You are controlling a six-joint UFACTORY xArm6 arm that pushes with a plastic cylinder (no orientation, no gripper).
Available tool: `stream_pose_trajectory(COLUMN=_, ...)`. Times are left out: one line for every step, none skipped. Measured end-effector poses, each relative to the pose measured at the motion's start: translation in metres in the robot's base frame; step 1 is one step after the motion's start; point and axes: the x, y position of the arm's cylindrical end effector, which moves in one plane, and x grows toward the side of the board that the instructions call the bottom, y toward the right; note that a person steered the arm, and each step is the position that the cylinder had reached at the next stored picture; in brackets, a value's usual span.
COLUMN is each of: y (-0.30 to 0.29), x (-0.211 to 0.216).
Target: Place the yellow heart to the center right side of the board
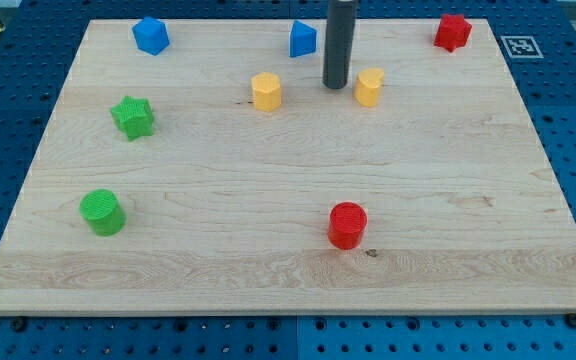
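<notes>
The yellow heart (370, 87) stands on the wooden board (288, 200) near the view's top, right of centre. My tip (335, 85) is just to the heart's left, a small gap apart. A yellow hexagon (266, 91) stands further to the left of the tip. The rod comes down from the view's top edge.
A blue block (151, 35) sits at the top left and a blue block (302, 39) just left of the rod. A red block (452, 32) sits at the top right. A green star (133, 117), a green cylinder (102, 212) and a red cylinder (347, 224) stand lower down.
</notes>
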Motion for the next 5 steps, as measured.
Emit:
stream_pose_trajectory(y=0.02, x=0.002)
stream_pose_trajectory(y=0.021, x=0.017)
stream_pose_trajectory(y=0.021, x=0.023)
stream_pose_trajectory(y=0.045, x=0.026)
stream_pose_trajectory(y=0.053, x=0.042)
